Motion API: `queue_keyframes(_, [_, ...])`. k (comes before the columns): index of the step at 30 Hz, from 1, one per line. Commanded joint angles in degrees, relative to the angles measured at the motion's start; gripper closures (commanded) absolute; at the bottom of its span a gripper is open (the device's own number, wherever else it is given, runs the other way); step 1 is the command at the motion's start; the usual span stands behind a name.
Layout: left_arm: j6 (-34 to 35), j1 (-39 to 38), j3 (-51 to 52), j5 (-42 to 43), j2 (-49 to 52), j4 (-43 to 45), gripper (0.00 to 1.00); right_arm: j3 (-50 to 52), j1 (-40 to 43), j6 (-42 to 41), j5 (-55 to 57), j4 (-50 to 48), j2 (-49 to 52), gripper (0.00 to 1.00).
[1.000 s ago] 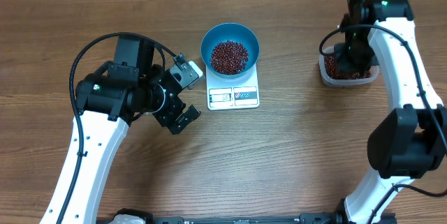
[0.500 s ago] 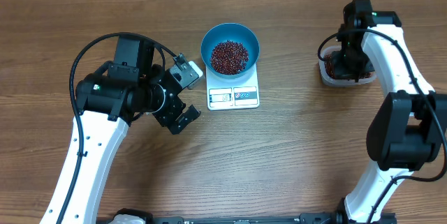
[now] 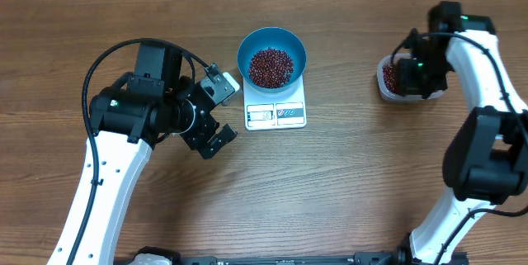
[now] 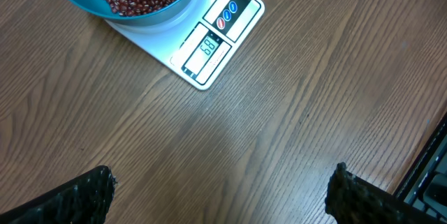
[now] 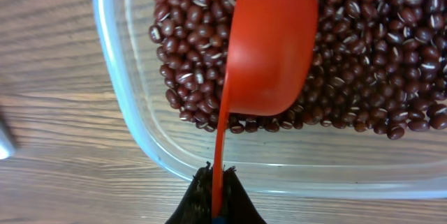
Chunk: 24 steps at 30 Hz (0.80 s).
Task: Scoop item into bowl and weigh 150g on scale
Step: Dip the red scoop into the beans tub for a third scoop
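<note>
- Wooden counter [image 3: 330,182]: blue bowl [image 3: 244,50] of beans [image 3: 271,66] sits on the white scale [image 3: 276,114].
- Left pincer [image 3: 223,113] hangs wide open and empty, just left of the scale.
- Right pincer [image 5: 215,182] is clamped on a red scoop [image 5: 272,42], which rests on the beans in a clear tub [image 5: 119,98].

A brown wood-grain surface [image 3: 346,182] is carrying two things directly. A small white scale [image 3: 276,114] is sitting flat toward the far edge, about midway between the left and right edges, with its display and buttons facing the near edge. A clear plastic tub [image 3: 384,90] is resting toward the far right corner, well apart from the scale. The grain is running left to right beneath both.
</note>
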<state>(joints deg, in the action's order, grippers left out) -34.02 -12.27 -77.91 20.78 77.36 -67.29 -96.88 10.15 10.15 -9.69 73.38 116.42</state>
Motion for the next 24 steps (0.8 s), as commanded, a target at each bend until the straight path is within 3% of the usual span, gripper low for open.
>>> queue_keyframes(1, [1.0,0.3,0.2,0.0,-0.9,0.2,0.00,0.5,3.9,1.2,-11.2,0.1,0.3,0.96])
queue_keyframes(6, [1.0,0.3,0.2,0.0,-0.9,0.2,0.00,0.5,10.0,3.9,-21.7,0.8,0.4,0.96])
queue_keyframes(11, [1.0,0.3,0.2,0.0,-0.9,0.2,0.00,0.6,14.6,4.3,-24.6,2.1,0.4,0.96])
queue_keyframes(24, [1.0,0.3,0.2,0.0,-0.9,0.2,0.00,0.6,22.3,16.3,-39.3,11.2,0.4,0.96])
